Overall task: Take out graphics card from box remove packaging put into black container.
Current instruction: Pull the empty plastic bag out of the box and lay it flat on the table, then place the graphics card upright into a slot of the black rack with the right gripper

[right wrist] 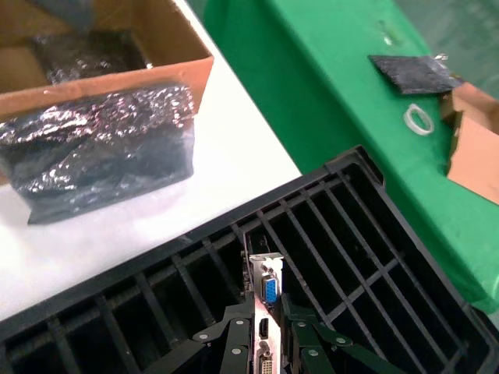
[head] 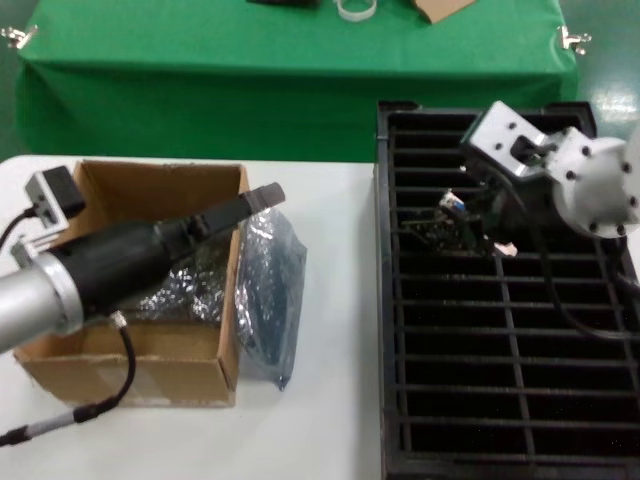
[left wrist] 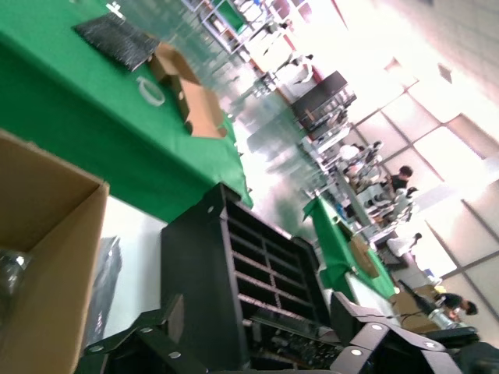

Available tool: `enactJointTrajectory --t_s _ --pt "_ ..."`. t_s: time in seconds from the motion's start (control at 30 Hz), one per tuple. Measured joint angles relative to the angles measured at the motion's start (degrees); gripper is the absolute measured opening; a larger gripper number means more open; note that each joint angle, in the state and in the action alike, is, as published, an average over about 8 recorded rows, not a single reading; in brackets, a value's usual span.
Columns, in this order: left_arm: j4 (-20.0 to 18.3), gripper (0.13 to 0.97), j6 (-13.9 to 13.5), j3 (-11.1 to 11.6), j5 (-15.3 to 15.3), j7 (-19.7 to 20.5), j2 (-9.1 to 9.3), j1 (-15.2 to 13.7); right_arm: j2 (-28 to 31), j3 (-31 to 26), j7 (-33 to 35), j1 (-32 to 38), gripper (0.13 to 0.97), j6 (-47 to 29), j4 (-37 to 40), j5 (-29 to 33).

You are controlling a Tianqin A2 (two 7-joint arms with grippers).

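Note:
My right gripper (head: 478,212) hangs over the far part of the black container (head: 500,352), shut on the graphics card (head: 447,222). In the right wrist view the card's metal bracket with a blue port (right wrist: 269,290) stands upright between the fingers (right wrist: 234,336), above the container's ribs (right wrist: 351,257). My left gripper (head: 262,196) stands open and holds nothing above the right wall of the brown box (head: 130,365). An empty silver packaging bag (head: 272,285) leans against that wall on the white table; the same bag (right wrist: 101,152) shows beside the box (right wrist: 109,74).
More crinkly plastic (head: 185,290) lies inside the box. Behind the white table (head: 310,420) stands a green-covered table (head: 290,60) with a tape ring (head: 356,8), a cardboard piece (right wrist: 475,148) and a dark mat (right wrist: 413,72).

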State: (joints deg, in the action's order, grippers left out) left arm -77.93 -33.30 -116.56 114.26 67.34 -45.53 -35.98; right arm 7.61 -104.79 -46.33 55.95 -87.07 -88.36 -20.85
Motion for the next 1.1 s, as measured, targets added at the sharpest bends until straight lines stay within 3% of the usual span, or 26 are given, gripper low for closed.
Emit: enactJointTrajectory --t_s 0.17,0.37,0.43,0.77,1.1 --pt "0.13 0.682 -0.92 3.00 1.47 -2.81 0.86 1.10 1.60 -7.18 -1.01 6.67 0.185 -1.83 5.87 -2.73" --pt "0.10 0.813 -0.99 4.83 1.79 -4.79 1.85 1.68 3.60 -15.96 -2.38 14.55 0.185 -2.65 12.60 -7.64" --pt "-0.15 0.813 -0.82 5.24 1.78 -5.24 2.17 1.79 3.84 -17.77 -2.16 16.69 0.185 -2.73 14.58 -8.75" --pt "-1.87 0.922 -0.03 6.14 1.61 -5.74 3.17 2.03 2.93 -21.09 2.00 24.07 0.185 -2.03 23.37 -11.90" --pt "-2.05 0.965 -0.40 6.48 1.54 -6.53 4.22 1.92 -0.78 -23.80 7.04 30.33 0.185 -1.10 36.31 -15.81"
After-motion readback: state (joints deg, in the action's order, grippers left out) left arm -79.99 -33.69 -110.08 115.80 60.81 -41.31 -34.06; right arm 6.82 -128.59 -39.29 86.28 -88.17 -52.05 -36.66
